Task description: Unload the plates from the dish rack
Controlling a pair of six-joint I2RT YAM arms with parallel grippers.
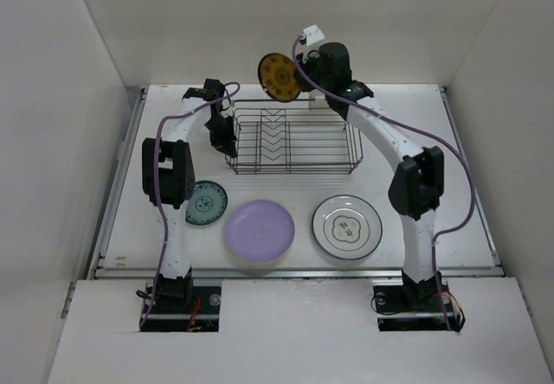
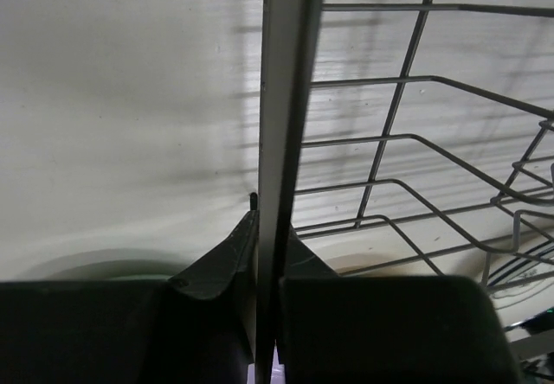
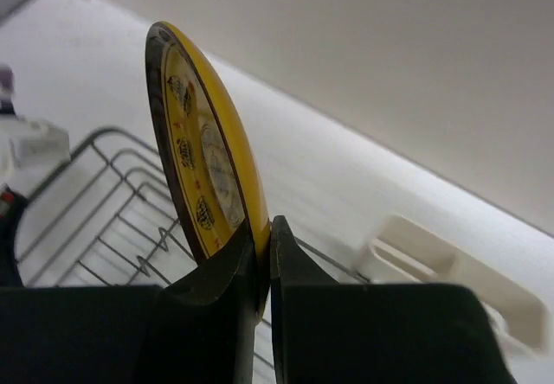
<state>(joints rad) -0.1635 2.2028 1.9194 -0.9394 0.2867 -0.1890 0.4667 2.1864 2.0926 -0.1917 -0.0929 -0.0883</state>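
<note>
Plate (image 1: 280, 76) stands pinched by right gripper (image 3: 264, 233) above dish rack (image 1: 294, 137) (left gripper (image 2: 270, 225) clamps it).

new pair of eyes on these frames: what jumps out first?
The right gripper holds the brown-and-yellow plate on edge, high over the far rim of the dish rack. The left gripper is clamped on the rack's left end. Three plates lie flat in front of it: the teal plate, the lavender plate and the white grey-patterned plate.
</note>
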